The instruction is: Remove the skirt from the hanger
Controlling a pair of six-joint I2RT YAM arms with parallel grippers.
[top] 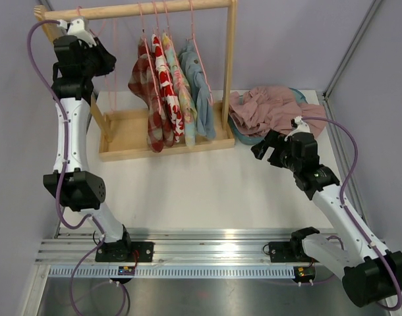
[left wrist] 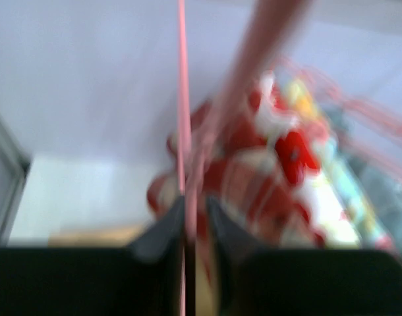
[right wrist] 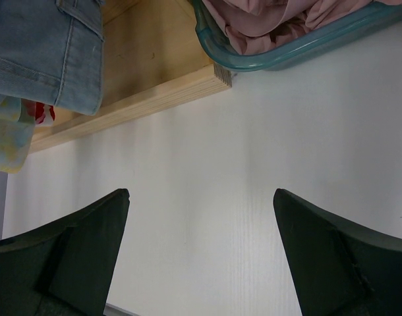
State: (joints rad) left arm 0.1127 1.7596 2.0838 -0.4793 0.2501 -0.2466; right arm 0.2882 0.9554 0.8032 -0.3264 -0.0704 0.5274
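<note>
Nearest, at 4 o'clock above the white table [top: 188, 191], the right gripper [right wrist: 201, 197] stood spread wide and empty, just short of the teal basket [right wrist: 267, 60] of pink clothes [right wrist: 254, 20]. Beyond, at 12 o'clock, four skirts hung from the wooden rail [top: 142, 9], the red plaid skirt [top: 145, 89] leftmost and the denim skirt [right wrist: 43, 46] rightmost. Farthest, at 11 o'clock, the left gripper [left wrist: 193, 207] sat at the rail with a pink hanger wire [left wrist: 182, 99] in the narrow slit between its fingers; whether it pinched the wire could not be told. Done well, the step probably called for steadying one hanger while the free gripper drew the cloth down. That wrist view was blurred, so which hanger the wire belonged to was unreadable.
</note>
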